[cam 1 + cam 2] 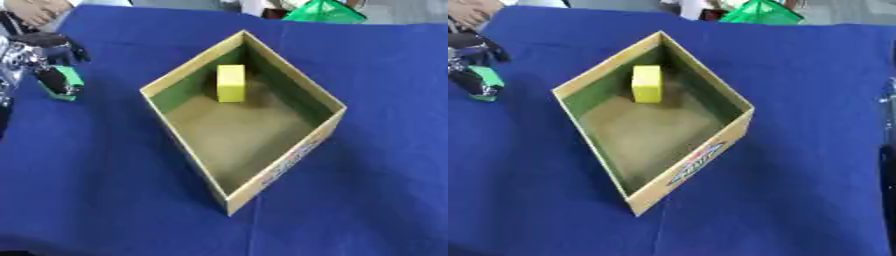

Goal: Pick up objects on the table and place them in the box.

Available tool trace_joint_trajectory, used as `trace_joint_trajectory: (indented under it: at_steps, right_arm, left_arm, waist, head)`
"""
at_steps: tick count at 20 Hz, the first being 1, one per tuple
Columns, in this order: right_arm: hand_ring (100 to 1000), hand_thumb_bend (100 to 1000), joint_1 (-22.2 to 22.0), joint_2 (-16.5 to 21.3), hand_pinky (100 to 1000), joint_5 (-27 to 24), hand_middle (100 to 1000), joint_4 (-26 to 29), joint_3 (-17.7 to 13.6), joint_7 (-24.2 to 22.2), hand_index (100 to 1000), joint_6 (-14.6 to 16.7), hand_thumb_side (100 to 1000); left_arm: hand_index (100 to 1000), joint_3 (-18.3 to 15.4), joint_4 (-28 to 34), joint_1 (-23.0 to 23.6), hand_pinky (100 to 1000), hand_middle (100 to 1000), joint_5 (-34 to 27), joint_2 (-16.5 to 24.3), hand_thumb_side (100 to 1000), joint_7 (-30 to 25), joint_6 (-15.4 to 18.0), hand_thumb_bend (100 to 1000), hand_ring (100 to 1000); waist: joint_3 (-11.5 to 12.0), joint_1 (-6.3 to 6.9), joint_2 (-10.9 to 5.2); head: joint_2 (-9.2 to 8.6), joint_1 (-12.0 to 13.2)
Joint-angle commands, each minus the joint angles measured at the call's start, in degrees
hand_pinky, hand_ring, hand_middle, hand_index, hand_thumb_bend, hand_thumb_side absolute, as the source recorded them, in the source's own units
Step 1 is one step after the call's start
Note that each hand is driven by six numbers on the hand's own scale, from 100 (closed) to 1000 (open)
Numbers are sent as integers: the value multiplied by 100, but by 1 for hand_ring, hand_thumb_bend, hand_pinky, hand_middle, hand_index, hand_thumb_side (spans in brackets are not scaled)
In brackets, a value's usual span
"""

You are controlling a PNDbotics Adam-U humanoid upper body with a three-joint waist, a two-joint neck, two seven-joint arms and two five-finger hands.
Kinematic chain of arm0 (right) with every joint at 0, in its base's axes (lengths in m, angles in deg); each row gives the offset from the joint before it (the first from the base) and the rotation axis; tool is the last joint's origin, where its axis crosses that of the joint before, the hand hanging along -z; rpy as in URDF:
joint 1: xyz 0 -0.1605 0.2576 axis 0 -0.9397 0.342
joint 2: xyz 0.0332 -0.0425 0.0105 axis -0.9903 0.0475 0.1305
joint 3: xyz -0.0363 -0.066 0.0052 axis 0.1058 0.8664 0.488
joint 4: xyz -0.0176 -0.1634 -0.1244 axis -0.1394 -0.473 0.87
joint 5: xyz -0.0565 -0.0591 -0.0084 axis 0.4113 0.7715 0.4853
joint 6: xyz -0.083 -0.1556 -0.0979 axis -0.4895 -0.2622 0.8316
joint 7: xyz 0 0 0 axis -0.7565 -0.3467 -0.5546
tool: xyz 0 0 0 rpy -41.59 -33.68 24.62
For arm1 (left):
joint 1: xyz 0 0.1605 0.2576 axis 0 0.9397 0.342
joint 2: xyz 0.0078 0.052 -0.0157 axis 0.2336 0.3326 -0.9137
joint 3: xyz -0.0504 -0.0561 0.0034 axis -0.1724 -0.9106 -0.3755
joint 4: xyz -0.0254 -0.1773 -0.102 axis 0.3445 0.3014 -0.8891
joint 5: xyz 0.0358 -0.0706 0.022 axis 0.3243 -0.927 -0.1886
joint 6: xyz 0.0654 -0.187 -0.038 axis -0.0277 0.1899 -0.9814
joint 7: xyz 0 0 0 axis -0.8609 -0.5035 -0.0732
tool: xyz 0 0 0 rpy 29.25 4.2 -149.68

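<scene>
An open cardboard box (325, 134) stands askew in the middle of the blue cloth. A yellow block (231, 83) stands upright inside it, near the far corner. At the far left my left hand (45, 59) is over the cloth, its dark fingers curled round a small green object (68, 84). The hand is left of the box and apart from it. My right hand does not show; only a dark strip of the right arm (888, 150) runs along the right edge in the right eye view.
The blue cloth (376, 75) covers the whole table. A green mesh-like thing (324, 11) lies beyond the far edge. A person's hand (37, 11) rests at the far left corner, touching nothing of the task.
</scene>
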Motion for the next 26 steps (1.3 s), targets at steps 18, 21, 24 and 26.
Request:
trace_joint_trajectory:
  at_steps: [18,21,24,26]
  right_arm:
    - [857,183,-16,111,842,-59,643,112,-80,-4,843,-1,1000]
    - [857,182,-41,116,842,-64,643,115,-85,-3,843,-4,1000]
    - [858,182,-65,126,842,-64,643,122,-92,-2,843,-7,1000]
    - [858,182,-70,129,842,-65,643,123,-94,0,843,-8,1000]
  left_arm:
    - [945,-2,293,-138,897,875,52,167,100,84,-115,601,908]
    - [935,5,317,-165,901,877,-128,208,100,-82,13,611,913]
    - [929,38,339,-176,891,876,-202,284,100,-332,87,612,909]
    - [929,34,377,-177,891,876,-216,306,100,-434,91,612,909]
  waist:
    - [14,66,-197]
    - [36,85,-208]
    - [53,103,-224]
    - [55,106,-227]
  head:
    - [-19,-12]
    - [-3,-13]
    - [17,-26]
    - [20,-29]
